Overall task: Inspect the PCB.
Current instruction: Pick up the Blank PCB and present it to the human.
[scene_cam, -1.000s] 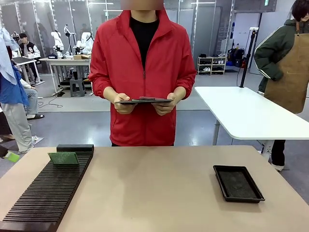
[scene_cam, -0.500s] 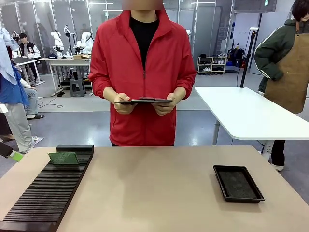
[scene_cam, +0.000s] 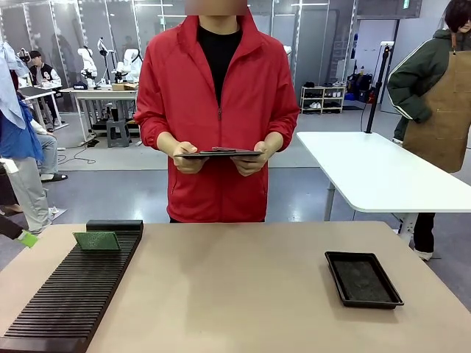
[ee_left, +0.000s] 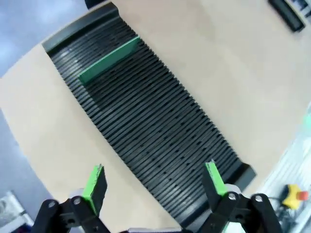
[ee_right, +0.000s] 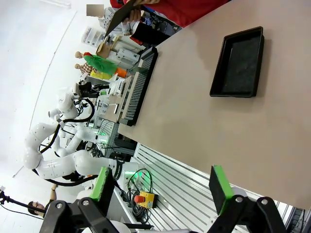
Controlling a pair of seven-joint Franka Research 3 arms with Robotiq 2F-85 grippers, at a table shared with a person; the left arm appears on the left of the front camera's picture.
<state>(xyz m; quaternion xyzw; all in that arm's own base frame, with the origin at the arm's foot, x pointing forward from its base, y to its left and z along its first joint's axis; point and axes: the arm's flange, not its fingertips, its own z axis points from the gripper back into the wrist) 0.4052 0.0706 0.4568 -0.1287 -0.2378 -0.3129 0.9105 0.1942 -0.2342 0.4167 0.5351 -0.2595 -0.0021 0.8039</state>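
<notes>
From the front, one thin green rectangular circuit board (scene_cam: 96, 240) stands on edge in a far slot of one long black slotted rack (scene_cam: 70, 294) at the left of the beige tabletop (scene_cam: 235, 294), one shallow black tray (scene_cam: 363, 279) lies at the right, and a person (scene_cam: 219, 110) holds one dark clipboard (scene_cam: 219, 154). The left wrist view has the left jaws wide open, empty, above that rack; the right wrist view has the right jaws equally wide, empty.

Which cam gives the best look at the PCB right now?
Left wrist view: the PCB is largest there, standing in a slot of the black rack, seen from above. In the front view the PCB is small, face-on. Right wrist view: too small to tell.
</notes>
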